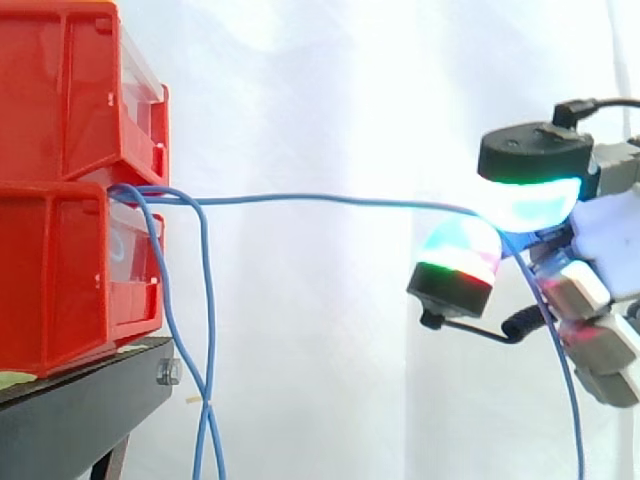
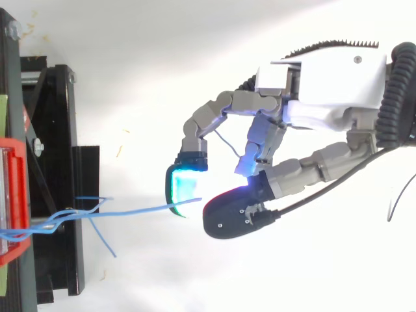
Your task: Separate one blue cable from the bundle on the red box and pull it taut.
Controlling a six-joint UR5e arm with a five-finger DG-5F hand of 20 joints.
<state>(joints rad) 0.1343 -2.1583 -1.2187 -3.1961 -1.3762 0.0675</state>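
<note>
The robot hand (image 2: 316,84) pinched one blue cable (image 1: 320,198) between glowing pads, stretched nearly straight from the red bins (image 1: 60,190).

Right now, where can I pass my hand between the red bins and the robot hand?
Free: above the stretched blue cable, between red bins and hand; also below it, between the hanging blue cables and the hand. Crowded: the bins' front, where cables bunch.

Black stand (image 1: 85,405) with two stacked red bins (image 1: 60,280), the lower directly on it.
</note>
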